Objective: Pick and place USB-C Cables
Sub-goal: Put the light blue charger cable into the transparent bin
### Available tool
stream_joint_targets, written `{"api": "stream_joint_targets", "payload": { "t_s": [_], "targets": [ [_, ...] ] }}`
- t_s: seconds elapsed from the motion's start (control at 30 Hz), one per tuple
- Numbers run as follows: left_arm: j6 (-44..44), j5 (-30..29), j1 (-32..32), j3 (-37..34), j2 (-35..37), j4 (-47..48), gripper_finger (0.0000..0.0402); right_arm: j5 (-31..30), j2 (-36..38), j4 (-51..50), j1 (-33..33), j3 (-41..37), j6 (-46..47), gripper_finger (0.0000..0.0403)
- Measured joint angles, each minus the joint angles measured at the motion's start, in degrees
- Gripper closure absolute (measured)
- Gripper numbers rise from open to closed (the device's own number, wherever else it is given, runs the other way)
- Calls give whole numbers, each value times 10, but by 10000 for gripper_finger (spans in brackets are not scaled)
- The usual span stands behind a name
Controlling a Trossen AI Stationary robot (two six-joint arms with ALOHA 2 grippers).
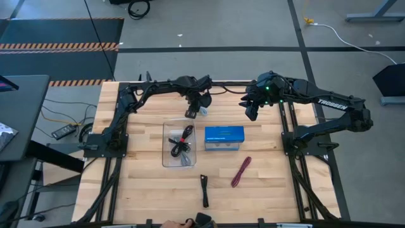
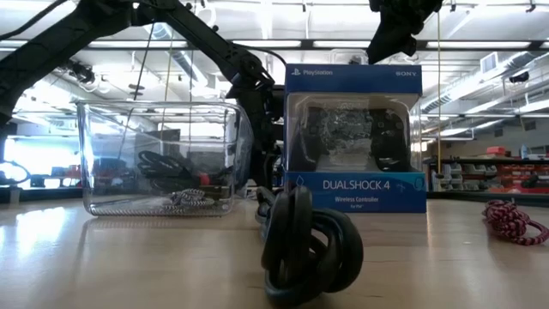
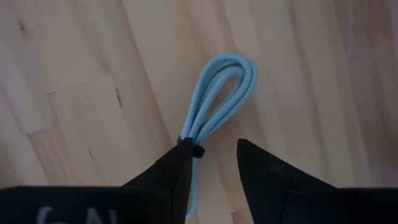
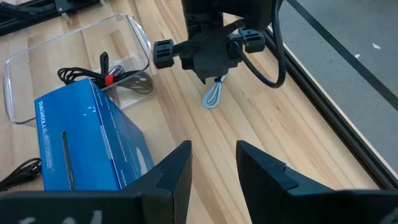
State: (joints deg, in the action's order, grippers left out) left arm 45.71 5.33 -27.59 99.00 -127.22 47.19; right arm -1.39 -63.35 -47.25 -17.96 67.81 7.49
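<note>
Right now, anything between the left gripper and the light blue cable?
Nothing visible. The left gripper sits right over the light blue cable, fingers open on either side of its tied end, on bare table. The tray is off to one side.

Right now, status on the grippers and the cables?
Left gripper open, straddling light blue cable beside clear tray. Right gripper open, raised, idle. Maroon cable and black cable remain on table.

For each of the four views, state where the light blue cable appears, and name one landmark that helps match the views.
High: blue cable under left gripper, beyond the tray.
Low: not visible.
Left wrist: centre, between the fingers.
Right wrist: centre, below left gripper.
Landmark: left gripper.
</note>
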Motion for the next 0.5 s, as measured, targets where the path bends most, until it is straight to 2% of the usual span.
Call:
{"api": "stream_joint_targets", "payload": {
  "t_s": [0.5],
  "targets": [
    [-11, 25, 5, 0, 0, -2, 269, 0, 0, 0, 0, 0, -6, 272]
  ]
}}
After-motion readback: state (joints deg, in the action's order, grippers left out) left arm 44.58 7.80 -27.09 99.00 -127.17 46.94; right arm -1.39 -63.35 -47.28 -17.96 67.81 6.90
